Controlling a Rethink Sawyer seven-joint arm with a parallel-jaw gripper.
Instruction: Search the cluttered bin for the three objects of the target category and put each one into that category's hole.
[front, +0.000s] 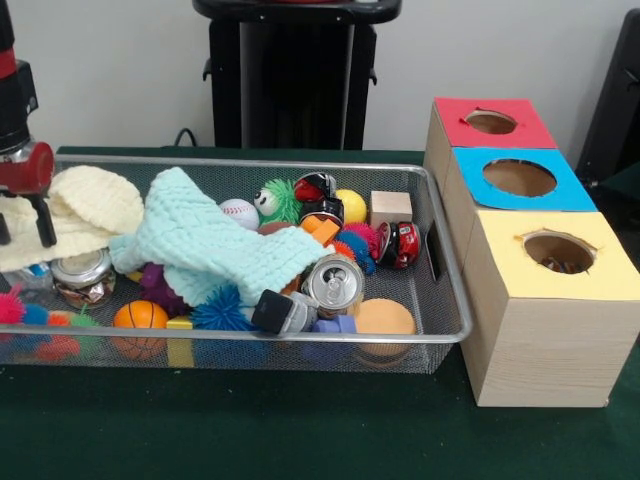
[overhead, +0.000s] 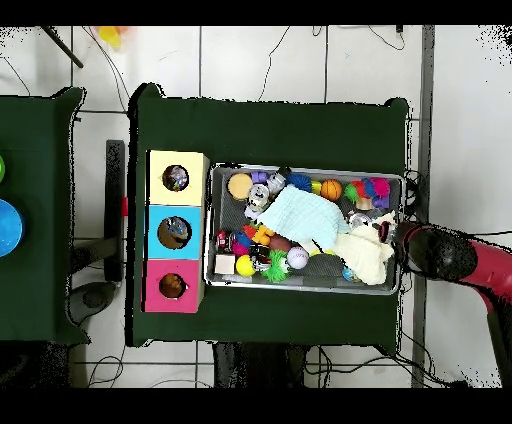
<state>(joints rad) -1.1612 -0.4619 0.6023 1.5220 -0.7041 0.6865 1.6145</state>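
Nearest the camera in the front view, the wire bin (front: 300, 345) shows its front rail, and right behind it sit an orange ball (front: 140, 315), a dark-capped grey piece (front: 280, 312), an upturned drink can (front: 333, 283) and a round tan block (front: 385, 318). A step deeper, the pale blue cloth (front: 200, 245) sprawls across the middle, hiding whatever lies under it. Over at the left end the gripper (front: 22, 225) hangs above the cream cloth (front: 80, 210), fingers spread, one dark finger (front: 44, 222) clear, nothing pinched between them.

Now the relation that matters: most of what's pickable lies to the gripper's right in this view. The baseball (front: 240, 213), the green fuzzy toy (front: 277, 200), the yellow ball (front: 351, 205) and the wooden cube (front: 391, 208) crowd the far-right half of the bin. Which category is wanted, I can't tell from here.

Beyond the bin's right end stands the box row: yellow box (front: 560, 270) nearest, blue box (front: 520, 180) behind, red box (front: 492, 122) farthest, each with a round hole on top. So any pick probably means a long carry rightward across the whole bin. From overhead, the arm (overhead: 455, 255) enters at the bin's opposite end from the boxes (overhead: 176, 232).
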